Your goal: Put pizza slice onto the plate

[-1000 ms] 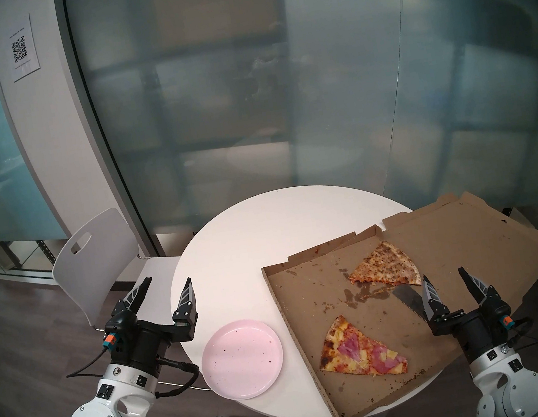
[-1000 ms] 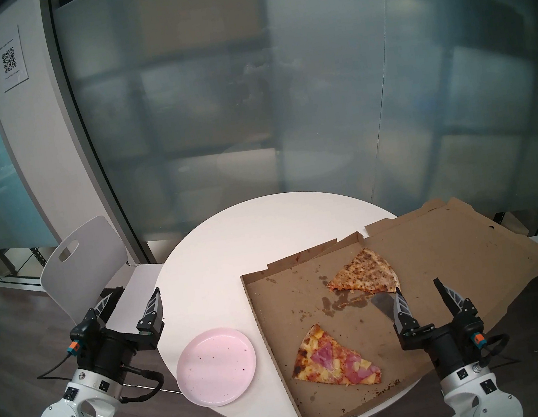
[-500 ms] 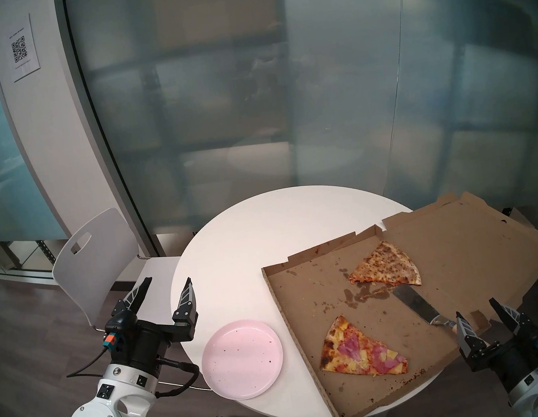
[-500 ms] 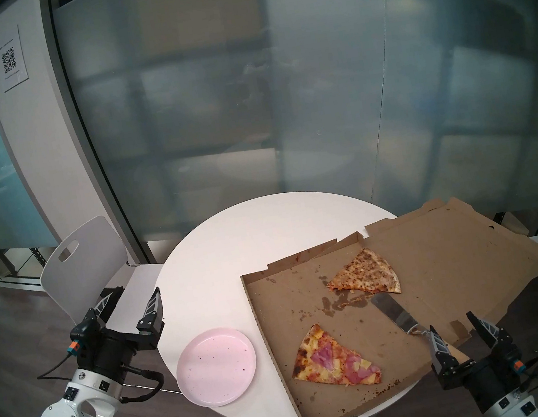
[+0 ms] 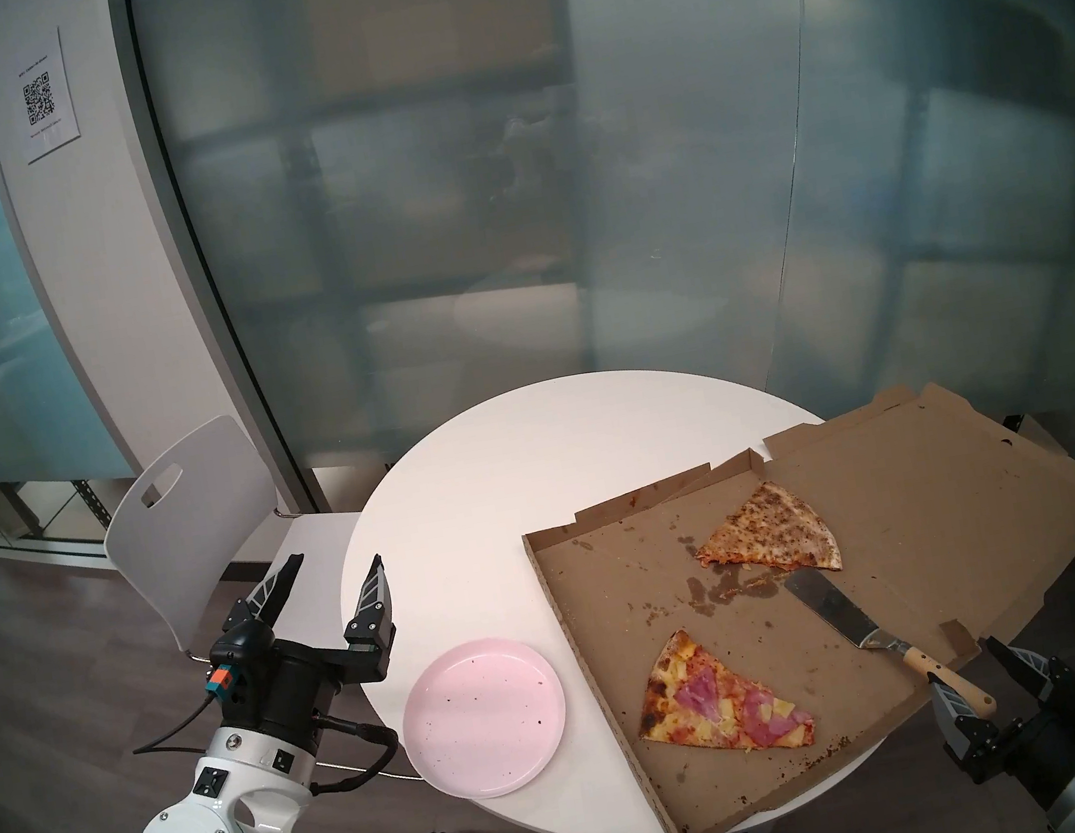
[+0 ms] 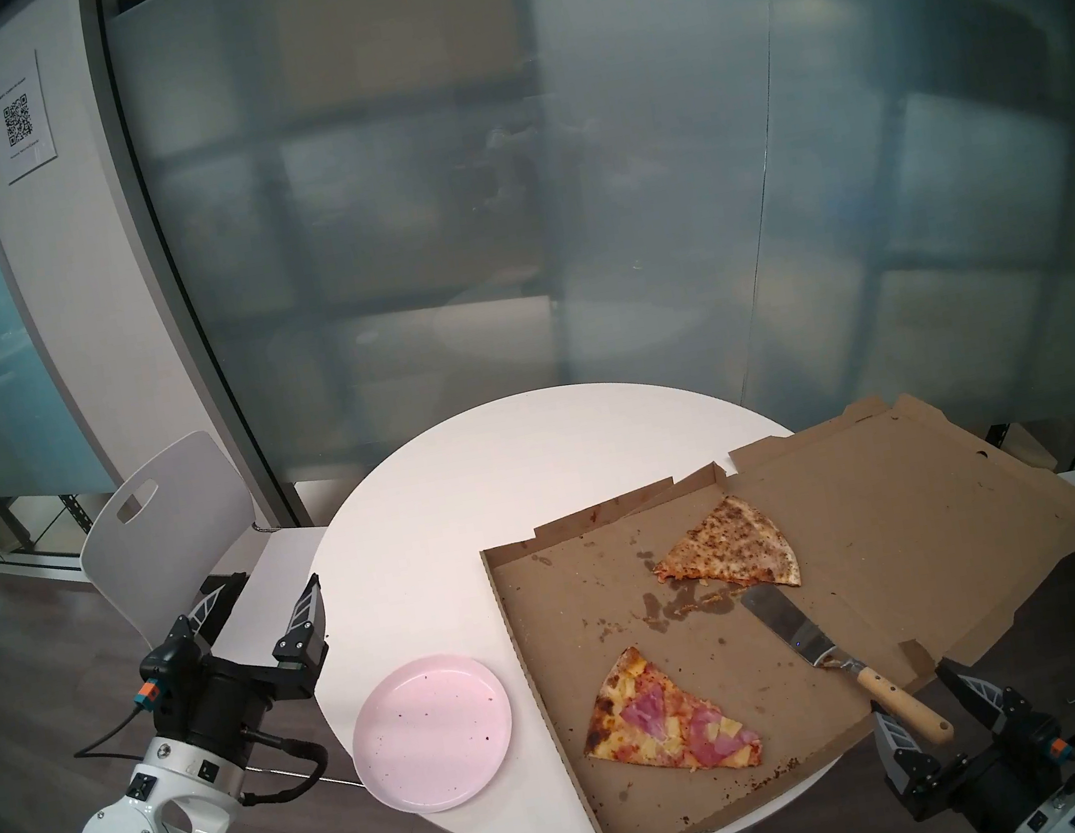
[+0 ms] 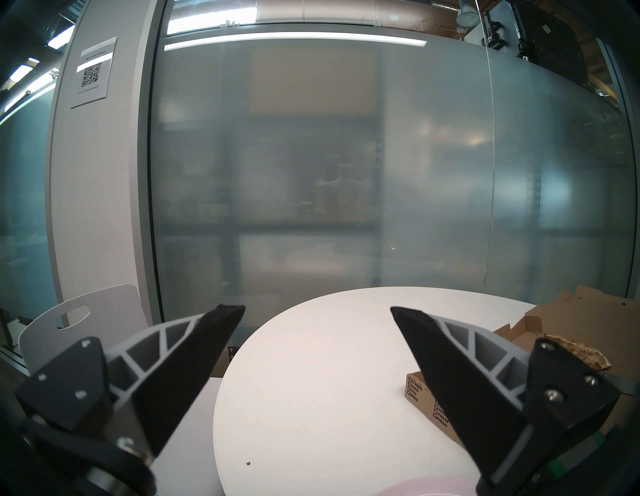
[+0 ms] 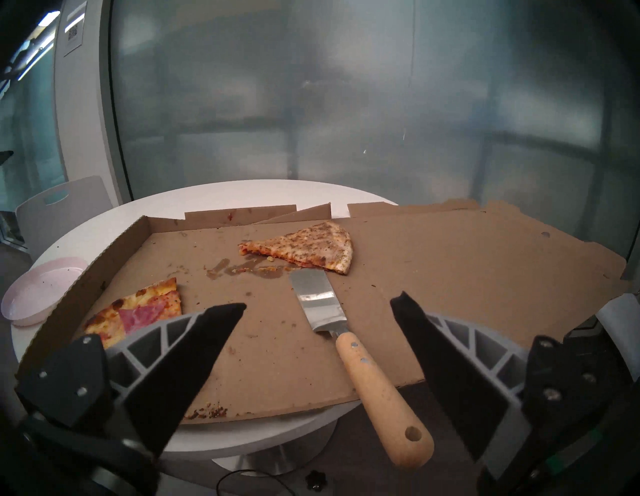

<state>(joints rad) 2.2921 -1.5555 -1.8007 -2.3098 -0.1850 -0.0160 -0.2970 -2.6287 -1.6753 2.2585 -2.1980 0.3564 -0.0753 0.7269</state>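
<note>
Spatula (image 5: 871, 636), steel blade, wooden handle, lies in the greasy cardboard pizza box (image 5: 588, 579) between the ham-pineapple pizza slice (image 5: 720, 702) and a speckled plain slice (image 5: 770, 533). Pink round plate (image 5: 484, 719) sits on the white table (image 5: 496, 482), just left of the box. Right gripper (image 5: 968, 674) spread wide, empty, around the handle end. Left gripper (image 5: 334, 564) released, empty.

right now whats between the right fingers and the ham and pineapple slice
Only the pizza box floor, brown cardboard with crumbs. The spatula lies between the right fingers, away from the pizza slice. The right wrist view shows it.
</note>
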